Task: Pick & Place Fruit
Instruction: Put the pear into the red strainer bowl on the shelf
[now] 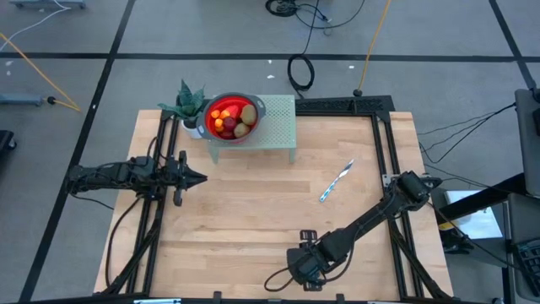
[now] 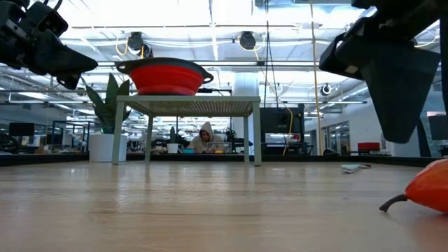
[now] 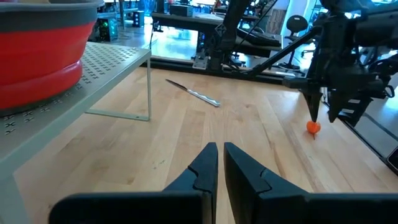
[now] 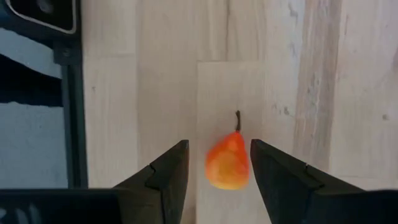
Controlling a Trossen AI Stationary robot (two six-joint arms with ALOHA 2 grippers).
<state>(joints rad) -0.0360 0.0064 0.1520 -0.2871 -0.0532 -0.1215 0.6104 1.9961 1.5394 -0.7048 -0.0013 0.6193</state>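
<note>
The pale wooden table [image 1: 253,211] lies mostly bare, with a slim blue-and-white stick [image 1: 336,182] right of centre. At its near edge the right hand [image 4: 217,165] straddles a small orange pear-shaped toy fruit [image 4: 227,163], fingers parted, seemingly not touching it. The left hand [image 3: 219,163] hovers closed and empty at the left side, near the perforated green stand [image 1: 274,127] carrying the red bowl with grey rim [image 1: 229,118] of other fruit.

- Grey floor [image 1: 439,34] with dark seams, cables at twelve o'clock.
- Bright ceiling lights [image 2: 175,14]; seated person [image 2: 206,138] beyond the table.
</note>
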